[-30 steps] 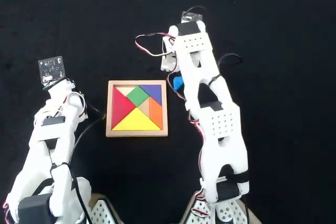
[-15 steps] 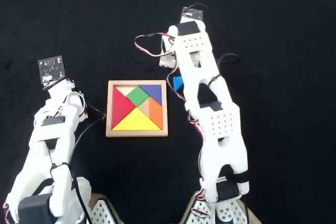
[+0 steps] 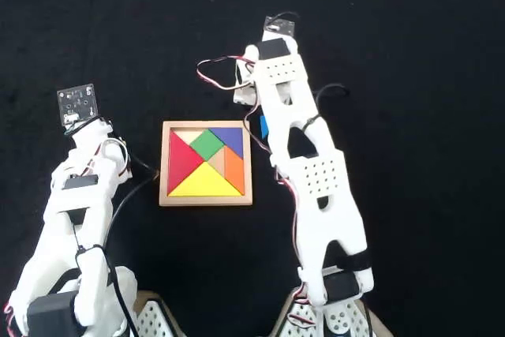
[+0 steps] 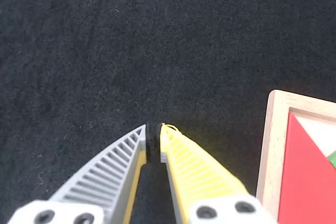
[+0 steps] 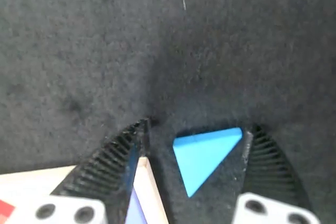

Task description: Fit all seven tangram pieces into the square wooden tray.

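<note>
The square wooden tray (image 3: 166,163) lies mid-table with several coloured pieces in it, among them a red triangle (image 3: 181,165) and a yellow one (image 3: 205,185). A pale triangular spot (image 3: 188,136) shows at its far left corner. A light blue triangle (image 5: 207,153) lies on the black cloth just off the tray's far right corner (image 5: 140,179). My right gripper (image 5: 197,128) stands open with one black finger on each side of it. In the high view the blue triangle (image 3: 263,125) peeks out beside the right arm (image 3: 280,76). My left gripper (image 4: 155,129) is shut on nothing, left of the tray's rim (image 4: 270,150).
Black cloth covers the table (image 3: 410,116), with open room to the right and at the back. The left arm (image 3: 79,195) stands folded to the left of the tray. Red and white wires (image 3: 221,69) loop beside the right arm's wrist.
The right arm has swung a little left toward the tray, and now covers more of the blue triangle. The left arm and the tray have not moved.
</note>
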`<action>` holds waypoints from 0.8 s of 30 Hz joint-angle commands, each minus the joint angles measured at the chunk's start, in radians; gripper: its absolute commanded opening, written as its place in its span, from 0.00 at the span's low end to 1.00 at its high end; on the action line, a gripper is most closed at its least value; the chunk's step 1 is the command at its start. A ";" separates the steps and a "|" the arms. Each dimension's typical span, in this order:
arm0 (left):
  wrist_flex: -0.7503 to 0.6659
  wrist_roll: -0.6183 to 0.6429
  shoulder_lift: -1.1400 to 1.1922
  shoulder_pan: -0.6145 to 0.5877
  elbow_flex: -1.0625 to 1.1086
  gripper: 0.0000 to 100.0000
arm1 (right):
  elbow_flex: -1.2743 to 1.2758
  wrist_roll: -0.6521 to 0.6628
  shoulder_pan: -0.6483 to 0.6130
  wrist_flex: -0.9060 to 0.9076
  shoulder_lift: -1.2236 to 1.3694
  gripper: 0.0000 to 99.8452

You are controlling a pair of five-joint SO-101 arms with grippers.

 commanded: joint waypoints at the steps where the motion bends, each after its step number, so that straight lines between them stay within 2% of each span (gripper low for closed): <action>1: -0.021 -0.009 0.002 0.007 -0.056 0.06 | -0.111 0.011 -0.018 0.061 -0.004 0.29; 4: -0.021 -0.009 0.002 0.007 -0.056 0.06 | -0.140 0.011 -0.018 0.068 0.031 0.28; 11: -0.021 -0.009 0.002 0.007 -0.056 0.06 | -0.171 0.017 -0.017 0.069 0.084 0.14; 21: -0.021 -0.011 0.002 0.007 -0.054 0.06 | -0.185 0.026 -0.020 0.117 0.081 0.14; 24: -0.021 -0.011 0.002 0.007 -0.054 0.06 | -0.231 0.097 -0.026 0.153 0.073 0.20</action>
